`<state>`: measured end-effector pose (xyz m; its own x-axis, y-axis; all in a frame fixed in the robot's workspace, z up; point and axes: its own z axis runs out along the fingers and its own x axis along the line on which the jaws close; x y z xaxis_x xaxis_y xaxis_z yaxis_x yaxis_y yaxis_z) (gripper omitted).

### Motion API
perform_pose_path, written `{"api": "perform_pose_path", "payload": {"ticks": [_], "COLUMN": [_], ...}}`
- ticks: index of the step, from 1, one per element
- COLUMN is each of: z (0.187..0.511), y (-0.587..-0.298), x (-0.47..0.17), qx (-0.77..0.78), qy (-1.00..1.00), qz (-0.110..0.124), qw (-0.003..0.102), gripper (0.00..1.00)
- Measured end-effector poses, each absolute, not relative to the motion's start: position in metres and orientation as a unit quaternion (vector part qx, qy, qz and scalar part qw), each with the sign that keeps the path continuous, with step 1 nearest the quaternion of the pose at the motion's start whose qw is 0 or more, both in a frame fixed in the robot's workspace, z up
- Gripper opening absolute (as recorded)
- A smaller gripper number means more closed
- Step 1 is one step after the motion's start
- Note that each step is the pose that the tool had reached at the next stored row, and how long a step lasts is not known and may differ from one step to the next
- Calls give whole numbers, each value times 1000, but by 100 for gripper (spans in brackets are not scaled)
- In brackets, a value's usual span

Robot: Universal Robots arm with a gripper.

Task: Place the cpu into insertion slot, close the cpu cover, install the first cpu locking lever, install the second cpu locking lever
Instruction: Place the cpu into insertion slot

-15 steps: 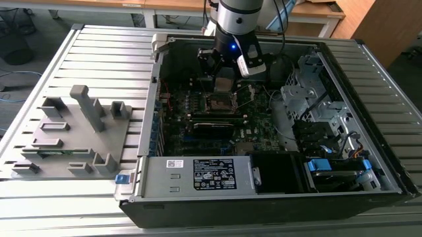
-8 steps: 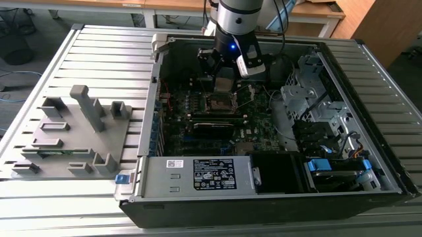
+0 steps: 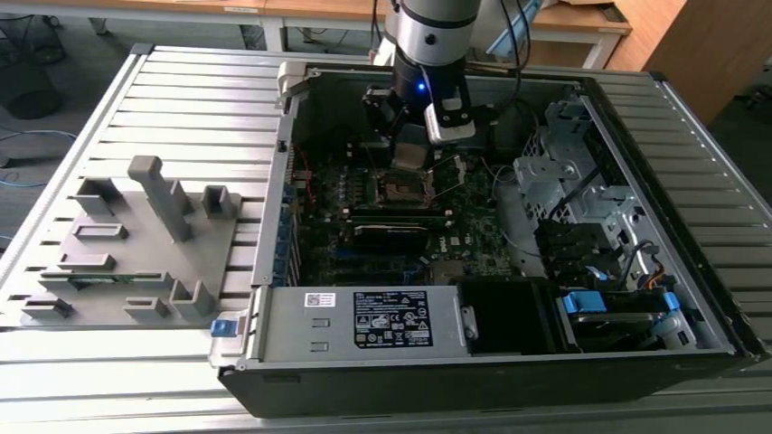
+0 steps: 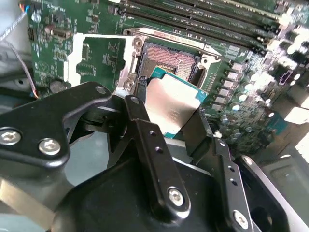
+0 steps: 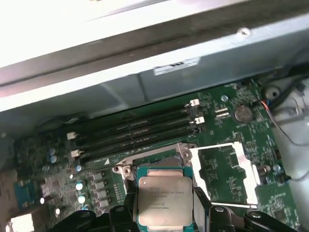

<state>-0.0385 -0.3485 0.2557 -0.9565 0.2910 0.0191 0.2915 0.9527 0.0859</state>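
CPU point(image 4: 171, 104) sits pinched between my two black fingers point(image 4: 145, 137), which grip it by opposite edges. It is a flat square with a dull, brushed silvery-grey metal lid, and a thin rim of green substrate peeks out round it. Faint print on the top shows in the first wrist view point(image 5: 165, 200), too small for me to make out.

I, the gripper point(image 3: 410, 149), hold it just above the insertion slot point(image 4: 169, 60) and not yet seated. That slot is a dark square bed of fine contacts inside a bright metal rim, set in glossy green circuit board. In the second wrist view the chip overlaps the slot's nearer edge and looks slightly tilted against it.

The cpu cover point(image 4: 76, 58) is a thin silvery frame with a square window. It lies swung open flat beside the slot, green board showing through it.

Long narrow black memory slots point(image 5: 135, 130) run parallel just past the socket. Near the cover sits a round, shiny coin battery point(image 5: 243, 113).

In the exterior view I hang inside an open computer case point(image 3: 277, 271) on a ribbed grey metal table point(image 3: 181, 90).
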Motion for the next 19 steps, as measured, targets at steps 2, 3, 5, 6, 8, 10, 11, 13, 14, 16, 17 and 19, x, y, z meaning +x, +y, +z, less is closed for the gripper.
{"api": "perform_pose_path", "payload": {"ticks": [2, 3, 5, 6, 8, 10, 11, 13, 14, 16, 17, 19], "z": [255, 255, 255, 255, 255, 255, 255, 255, 254, 254, 254, 253], "y": [-348, -348, -348, -348, -348, -348, -348, -348, -348, -348, -348, -348], "x": [-39, -39, -39, -39, -39, -39, -39, -39, -39, -39, -39, -39], "qx": [-164, -167, -167, -167, -168, -182, -191, -209, -218, -235, -244, -262], "qy": [-985, -985, -985, -985, -985, -982, -981, -977, -975, -971, -969, -964], "qz": [-44, -44, -44, -44, -44, -44, -44, -44, -44, -44, -44, -44], "qw": [2, 2, 2, 2, 2, 2, 1, 0, 0, -1, -1, -2], "gripper": [54, 54, 54, 54, 54, 54, 54, 54, 54, 54, 54, 54]}}
